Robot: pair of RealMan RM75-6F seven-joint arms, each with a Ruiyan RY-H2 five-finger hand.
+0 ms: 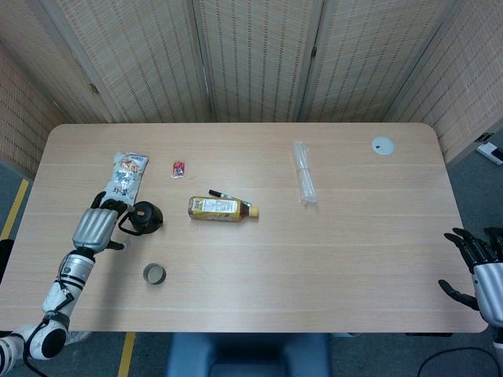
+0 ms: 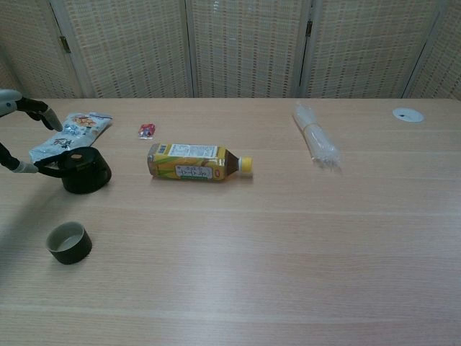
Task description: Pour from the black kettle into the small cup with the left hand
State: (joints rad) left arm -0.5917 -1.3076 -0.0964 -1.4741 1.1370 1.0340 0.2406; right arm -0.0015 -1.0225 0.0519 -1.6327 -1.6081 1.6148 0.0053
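My left hand [image 1: 96, 228] just left of black kettle [image 1: 146, 217], fingers by its handle, grip not clear, cannot tell. Kettle upright on bench [image 1: 330, 259], far left. Small cup [image 1: 154, 274] near side of kettle. Right hand [image 1: 478, 263] far off, open, empty.

The left arm reaches up from the lower-left corner over the counter's left edge, its silver left hand [image 1: 95, 228] back-up with dark fingers [image 1: 110, 205] spread and pointing forward, nothing held. In the chest view only its fingers [image 2: 36, 108] show at the left border. The right hand [image 1: 479, 265] hangs off the counter's right end, black fingers apart and empty.
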